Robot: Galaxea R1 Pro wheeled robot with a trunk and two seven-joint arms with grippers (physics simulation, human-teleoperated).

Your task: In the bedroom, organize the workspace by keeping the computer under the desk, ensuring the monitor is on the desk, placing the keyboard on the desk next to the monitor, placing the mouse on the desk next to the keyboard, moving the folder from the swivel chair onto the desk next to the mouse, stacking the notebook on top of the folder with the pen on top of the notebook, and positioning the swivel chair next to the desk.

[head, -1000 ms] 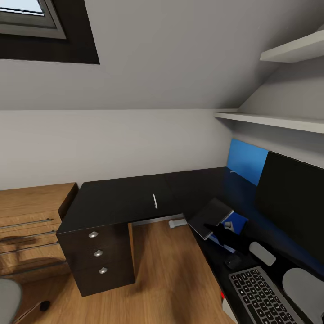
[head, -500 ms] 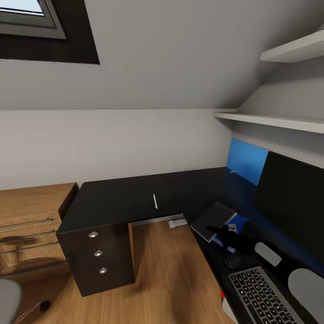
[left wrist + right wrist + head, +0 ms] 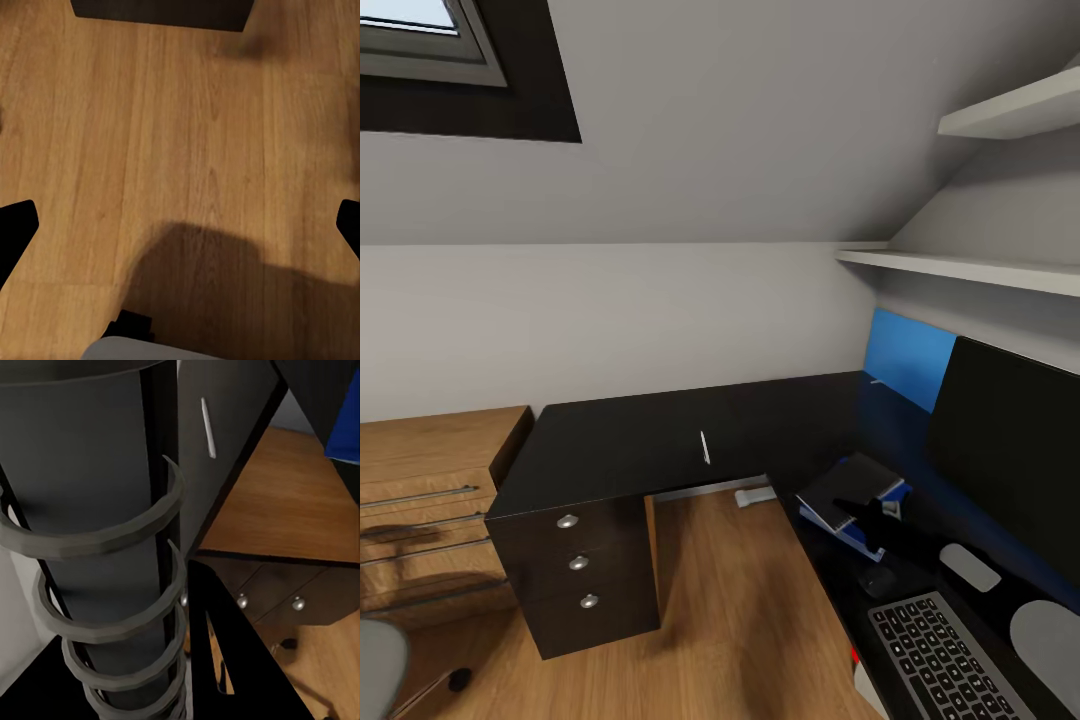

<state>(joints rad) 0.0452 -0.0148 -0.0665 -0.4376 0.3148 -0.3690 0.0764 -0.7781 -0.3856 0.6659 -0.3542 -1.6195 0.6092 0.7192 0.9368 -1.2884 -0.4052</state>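
R end effector clenched on notebook, just over folder on bench | L spread above floor | risk: I release skewed, notebook slides off | pen well apart

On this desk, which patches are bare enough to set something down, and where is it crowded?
The desk wing above the drawers is bare apart from the pen; the corner toward the blue panel is free too. Crowded: the right hand holding the notebook over the folder, then mouse, keyboard and monitor.
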